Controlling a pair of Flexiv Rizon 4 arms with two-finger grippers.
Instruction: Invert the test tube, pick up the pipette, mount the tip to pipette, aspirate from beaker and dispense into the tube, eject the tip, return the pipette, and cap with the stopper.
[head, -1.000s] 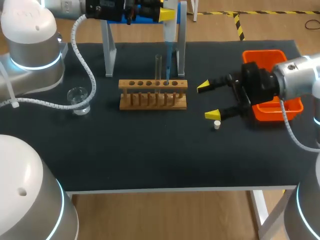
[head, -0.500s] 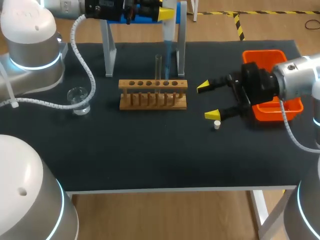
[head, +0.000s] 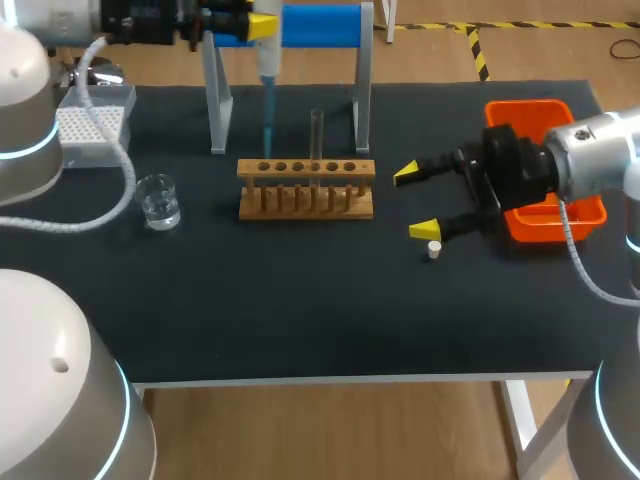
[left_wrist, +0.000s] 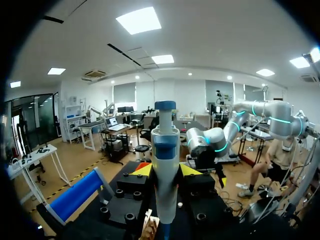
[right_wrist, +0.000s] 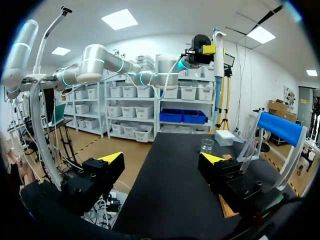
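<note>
At the desk's (head: 300, 300) far left sits the white tip box (head: 88, 125), and in front of it, apart from it, the small glass beaker (head: 160, 200) stands upright with clear liquid in its bottom. Next comes the left end effector (head: 255, 22), high at the back, pinching the pipette (head: 268, 70) between its two yellow fingers. The pipette hangs upright with a blue tip (head: 268, 130) mounted, its point over the left part of the wooden rack (head: 305, 190). It is over neither the beaker nor the test tube (head: 317, 130), which stands upright in a hole right of the rack's middle.

The step in hand is judged to be the liquid transfer between beaker and tube. Whether the tip carries liquid, or the tube has any in it, cannot be told.

If the tip is dry, the next move calls for a shift left and forward and a straight descent into the beaker. If it is loaded, it calls for a short shift right and careful centring over the tube's narrow mouth.

Behind the rack is the blue-barred stand (head: 320, 25), where the pipette would go back.

Further right, the right end effector (head: 418, 202) is held well above the desk with its fingers spread wide, holding nothing. The white stopper (head: 434, 250) sits on the desk, in the head view just beside its nearer fingertip, ready for capping. The orange bin (head: 525, 107) is at the far right.
</note>
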